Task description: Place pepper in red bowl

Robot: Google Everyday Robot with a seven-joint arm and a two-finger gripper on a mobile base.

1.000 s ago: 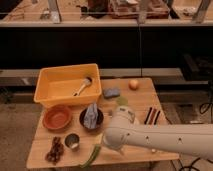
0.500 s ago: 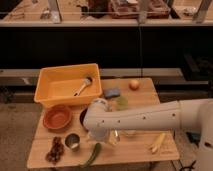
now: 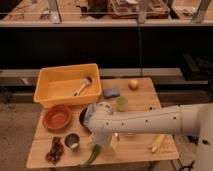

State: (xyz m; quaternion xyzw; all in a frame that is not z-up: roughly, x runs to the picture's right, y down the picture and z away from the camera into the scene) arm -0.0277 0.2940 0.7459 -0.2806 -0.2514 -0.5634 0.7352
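The green pepper (image 3: 90,157) lies on the wooden table's front edge, left of centre. My gripper (image 3: 106,144) hangs from the white arm just above and to the right of the pepper's upper end, open, with nothing in it. The arm reaches in from the right across the table. The orange-red bowl (image 3: 56,118) sits empty at the table's left side, behind and to the left of the pepper.
A big yellow tub (image 3: 67,84) holding a utensil stands at the back left. A small metal cup (image 3: 72,142) and dark fruit pieces (image 3: 54,150) lie left of the pepper. A blue sponge (image 3: 111,92), a round green item (image 3: 121,103), an orange fruit (image 3: 133,84) and a pale corn piece (image 3: 156,143) are also on the table.
The arm has shifted a little sideways over the table, and the gripper has come down close to the pepper. The objects on the table have not moved.
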